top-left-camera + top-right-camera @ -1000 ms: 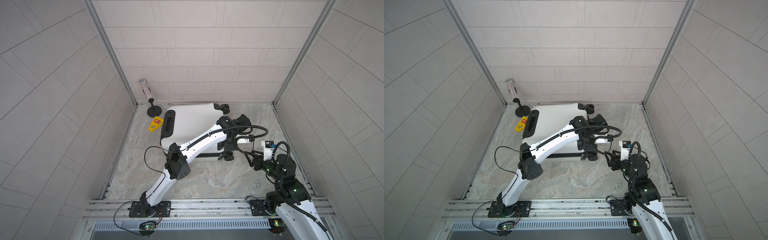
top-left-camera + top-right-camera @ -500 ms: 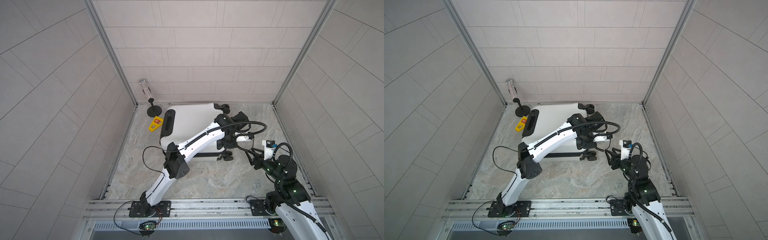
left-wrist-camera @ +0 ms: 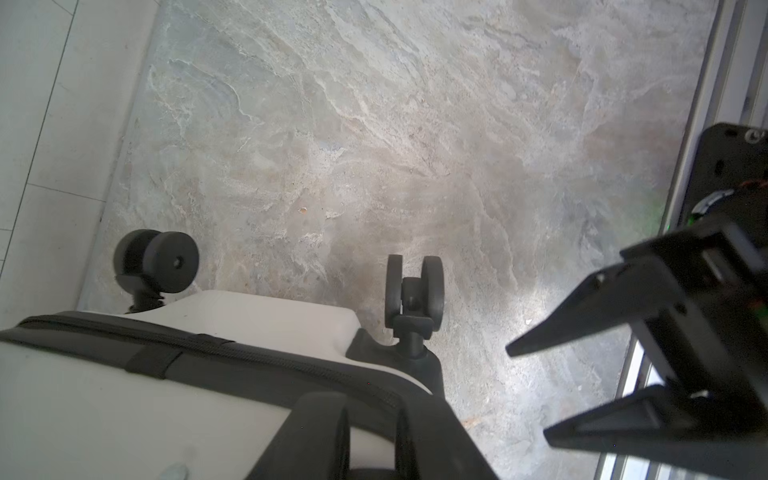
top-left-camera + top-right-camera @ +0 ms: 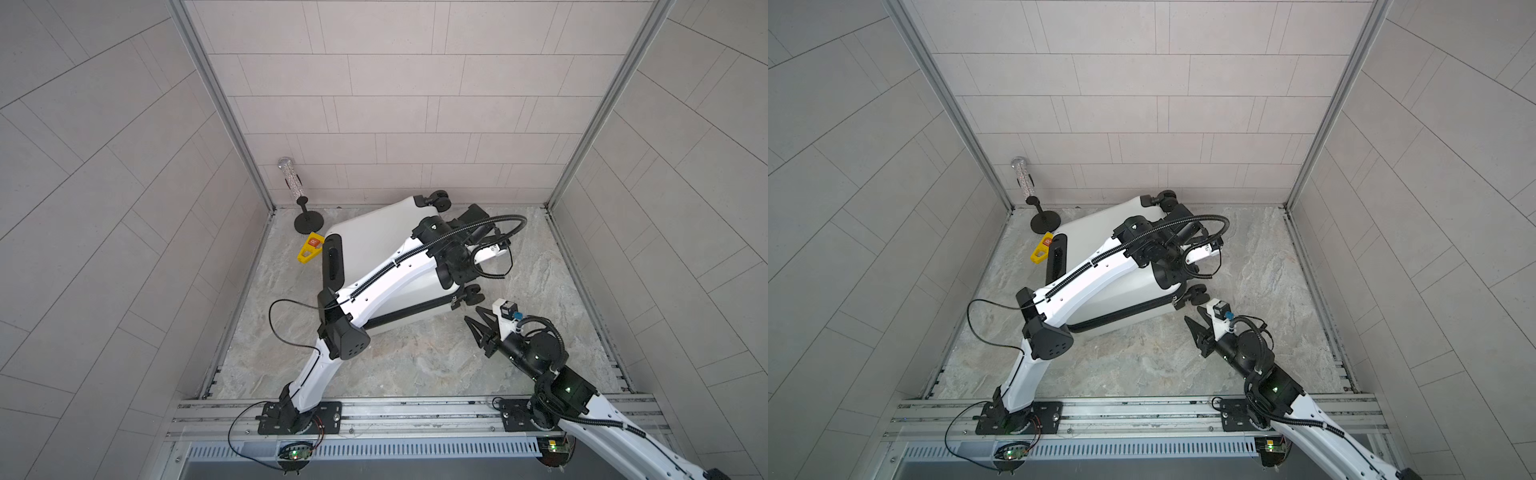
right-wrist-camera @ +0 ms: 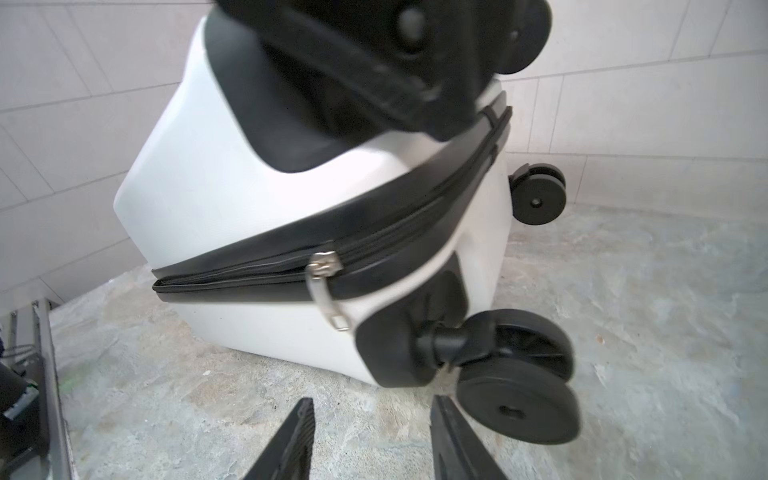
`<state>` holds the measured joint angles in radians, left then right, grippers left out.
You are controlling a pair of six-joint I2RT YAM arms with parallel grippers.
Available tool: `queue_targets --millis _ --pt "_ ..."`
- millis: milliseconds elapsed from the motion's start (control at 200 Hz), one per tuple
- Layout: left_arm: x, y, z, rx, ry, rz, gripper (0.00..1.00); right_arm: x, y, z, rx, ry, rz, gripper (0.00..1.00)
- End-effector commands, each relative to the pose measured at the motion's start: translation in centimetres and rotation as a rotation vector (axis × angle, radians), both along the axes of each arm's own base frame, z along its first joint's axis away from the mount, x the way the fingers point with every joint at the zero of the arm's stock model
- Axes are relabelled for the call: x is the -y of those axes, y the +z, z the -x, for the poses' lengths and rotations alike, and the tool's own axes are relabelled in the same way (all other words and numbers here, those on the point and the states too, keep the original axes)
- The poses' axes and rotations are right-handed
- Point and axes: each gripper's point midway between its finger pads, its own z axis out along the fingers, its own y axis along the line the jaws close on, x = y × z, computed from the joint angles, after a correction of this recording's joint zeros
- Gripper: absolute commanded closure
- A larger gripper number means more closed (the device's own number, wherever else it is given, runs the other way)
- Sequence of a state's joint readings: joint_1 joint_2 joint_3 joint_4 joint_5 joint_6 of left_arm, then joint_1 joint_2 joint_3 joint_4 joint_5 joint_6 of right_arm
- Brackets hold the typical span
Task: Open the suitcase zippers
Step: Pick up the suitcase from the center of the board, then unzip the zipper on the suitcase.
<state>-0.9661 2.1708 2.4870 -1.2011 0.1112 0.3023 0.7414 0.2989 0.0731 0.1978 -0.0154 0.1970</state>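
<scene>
Two grippers, both with fingers parted.

Left gripper (image 3: 370, 415): fingers (image 3: 320, 436) only slightly parted, set down on top of the suitcase (image 4: 374, 232) at its wheel-end corner. Bare white shell shows in the gap between them. The zipper band (image 3: 257, 357) curves round the corner and passes under one finger.

Left arm (image 4: 386, 278): stretched long and diagonal over the lid, wrist bent down at the case's right-hand end.

Suitcase: flat on the stone floor (image 4: 415, 357), skewed, black handle panel (image 4: 332, 262) toward the left wall, wheels toward the right.

Right gripper (image 5: 372, 401): fingers (image 5: 297, 440) moderately apart, empty, only floor between them.

Right arm (image 4: 536, 353): rises from the front rail, forearm angled in toward the case's near wheel corner.

Zipper pull (image 5: 326, 291): hangs from the band on the case's near side, just beside the near wheel (image 5: 515, 386). It is close ahead of the right fingertips, not touching them.
</scene>
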Motion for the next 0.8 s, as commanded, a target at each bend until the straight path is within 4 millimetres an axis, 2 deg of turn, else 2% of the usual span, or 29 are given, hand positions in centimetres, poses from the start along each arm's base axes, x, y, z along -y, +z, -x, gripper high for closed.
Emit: queue_targets --millis 0,365,656,716,796 --pt "0.5 9.1 -0.7 0.089 0.090 0.279 0.79 1.4 1.6 -1.7 0.138 -0.176 0.053 0.50" --pt "0.8 9.3 -1.2 0.071 0.127 0.314 0.79 -1.3 4.1 -4.2 0.198 -0.210 0.004 0.51" --pt "0.9 9.2 -1.2 0.053 0.136 0.323 0.79 -1.7 4.6 -5.0 0.197 -0.261 -0.001 0.54" --pt "1.0 9.1 -1.2 0.048 0.134 0.326 0.79 -1.7 4.6 -5.2 0.195 -0.273 0.003 0.57" --pt "1.1 9.1 -1.1 0.038 0.132 0.330 0.79 -1.8 4.6 -5.4 0.189 -0.281 0.004 0.66"
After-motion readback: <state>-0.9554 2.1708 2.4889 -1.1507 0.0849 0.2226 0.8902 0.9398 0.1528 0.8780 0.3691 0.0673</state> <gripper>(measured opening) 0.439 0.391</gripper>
